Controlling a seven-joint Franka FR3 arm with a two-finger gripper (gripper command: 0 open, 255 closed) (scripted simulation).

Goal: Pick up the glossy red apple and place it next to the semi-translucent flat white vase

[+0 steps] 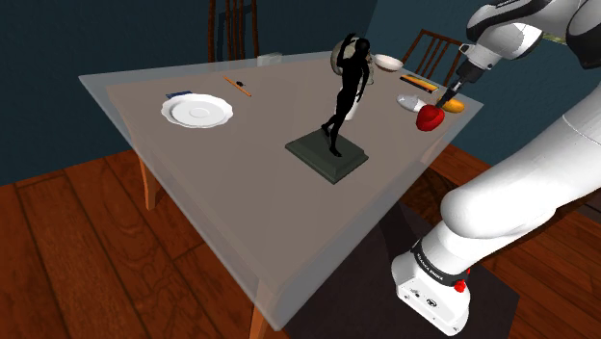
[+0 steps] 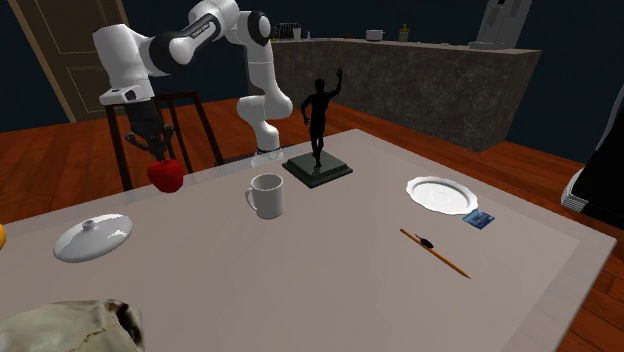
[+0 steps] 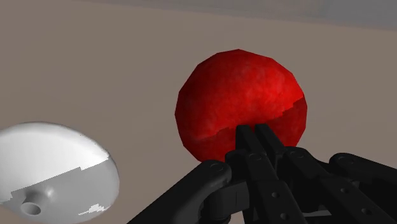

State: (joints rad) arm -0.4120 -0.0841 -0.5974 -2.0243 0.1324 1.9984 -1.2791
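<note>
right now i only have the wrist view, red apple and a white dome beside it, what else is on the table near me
observer: A black figurine on a dark base stands mid-table, well apart from the red apple.
operator: anything between it and the white thing
observer: Yes, a white mug. In the second exterior view it stands between the figurine and the flat white vase.
operator: how close am i to the edge
observer: Close. In the shoulder view the apple is near the edge of the table on that view's right.
</note>
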